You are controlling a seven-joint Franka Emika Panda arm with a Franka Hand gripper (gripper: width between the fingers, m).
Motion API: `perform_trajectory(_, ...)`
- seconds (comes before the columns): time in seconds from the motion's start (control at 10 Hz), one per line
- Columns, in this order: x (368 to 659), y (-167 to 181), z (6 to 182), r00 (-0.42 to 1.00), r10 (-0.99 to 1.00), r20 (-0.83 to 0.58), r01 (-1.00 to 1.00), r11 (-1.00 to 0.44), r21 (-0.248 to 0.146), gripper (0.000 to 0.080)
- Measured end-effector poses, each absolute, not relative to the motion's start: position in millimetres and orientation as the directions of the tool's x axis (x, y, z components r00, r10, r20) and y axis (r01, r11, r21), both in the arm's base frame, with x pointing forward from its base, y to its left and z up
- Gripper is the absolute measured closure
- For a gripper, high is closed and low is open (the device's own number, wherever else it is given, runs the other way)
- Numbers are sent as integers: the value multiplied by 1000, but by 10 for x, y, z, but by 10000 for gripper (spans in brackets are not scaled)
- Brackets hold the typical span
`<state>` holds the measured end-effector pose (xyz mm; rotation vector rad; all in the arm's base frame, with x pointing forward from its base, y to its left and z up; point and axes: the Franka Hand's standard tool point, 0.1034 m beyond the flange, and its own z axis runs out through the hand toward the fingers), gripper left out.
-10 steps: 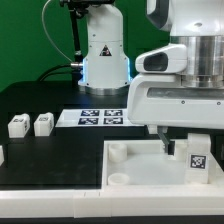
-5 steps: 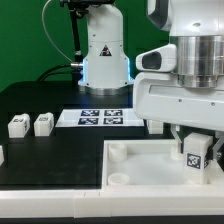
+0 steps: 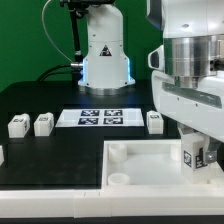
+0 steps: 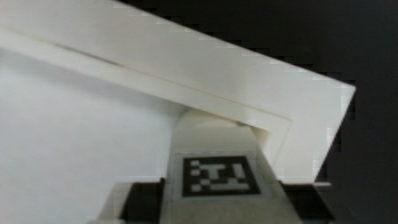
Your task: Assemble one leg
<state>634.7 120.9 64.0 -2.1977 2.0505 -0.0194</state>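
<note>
My gripper [image 3: 197, 148] is shut on a leg [image 3: 194, 156], a small white post with a black-and-white tag, held upright at the near right corner of the large white tray-like piece [image 3: 135, 163]. In the wrist view the leg [image 4: 217, 165] stands between my dark fingers [image 4: 150, 203], its end at the tray's raised corner [image 4: 267, 115]. Whether the leg sits in a socket is hidden. Three more legs stand on the black table: two at the exterior view's left [image 3: 17, 126] [image 3: 42, 124] and one behind the tray [image 3: 155, 121].
The marker board [image 3: 100, 117] lies on the table behind the tray. The robot's white base [image 3: 103, 55] stands at the back. A round socket [image 3: 119, 180] shows at the tray's near left corner.
The gripper has turned, uncovering more of the leg behind the tray. The held leg has stayed at the tray's right corner, moving only slightly.
</note>
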Motion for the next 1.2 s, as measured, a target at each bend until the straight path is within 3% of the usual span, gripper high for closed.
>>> perform_trajectory(0.2, 6377, 1223, 633, -220, -965, -145, -968, 234, -89, 508)
perform_trajectory(0.3, 6384, 1221, 628, -248, -957, -147, -962, 261, -77, 508)
perform_trajectory(0.4, 6389, 1198, 618, -371, -916, -155, -922, 383, -57, 508)
perform_trajectory(0.6, 6381, 1180, 614, -423, -893, -153, -900, 434, -48, 507)
perform_trajectory(0.9, 6378, 1188, 615, -387, -911, -141, -915, 398, -61, 505)
perform_trajectory(1.1, 6369, 1248, 686, -372, -916, -150, -920, 385, -74, 190)
perform_trajectory(1.2, 6329, 1325, 834, -362, -918, -164, -921, 379, -85, 190)
